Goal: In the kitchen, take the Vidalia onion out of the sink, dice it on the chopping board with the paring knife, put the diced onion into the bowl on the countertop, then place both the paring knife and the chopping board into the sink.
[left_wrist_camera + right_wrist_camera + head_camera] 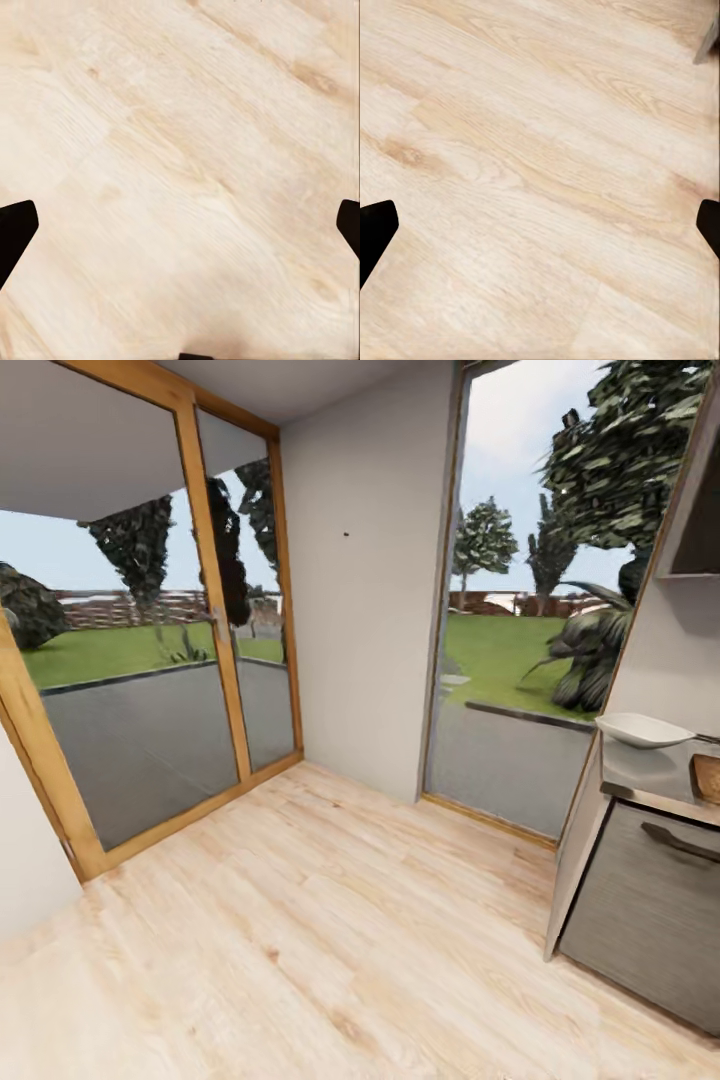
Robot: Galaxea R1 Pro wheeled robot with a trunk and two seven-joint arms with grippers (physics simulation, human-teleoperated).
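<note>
1. From the head camera I saw a room corner: a pale wooden floor [300, 940], a white wall [365, 560], and a wood-framed glass door [150, 690] with lawn and trees beyond it.
2. At the right edge of that view stood the end of the countertop [650, 772], grey and glossy, over a dark grey drawer [645, 920] with a dark handle [680, 842].
3. The white bowl [640, 730] sat on the countertop near its far end, apart from the chopping board.
4. Only a brown corner of the chopping board [707, 776] showed at the frame edge, nearer to me than the bowl.
5. The left gripper [180, 225] pointed down at bare floor planks; its dark fingertips [13, 232] sat at opposite edges of the left wrist view, spread wide with nothing between them.
6. The right gripper [540, 229] was likewise spread wide over the floor, its fingertips [373, 236] at the edges of the right wrist view, holding nothing.
7. A grey sliver, likely the cabinet's foot [706, 41], showed at one corner of the right wrist view, well apart from the fingers.
8. Both grippers hung over the floor, so the bowl and board lay well away from them, up on the counter; I could not tell more exactly how they lay relative to either gripper.
</note>
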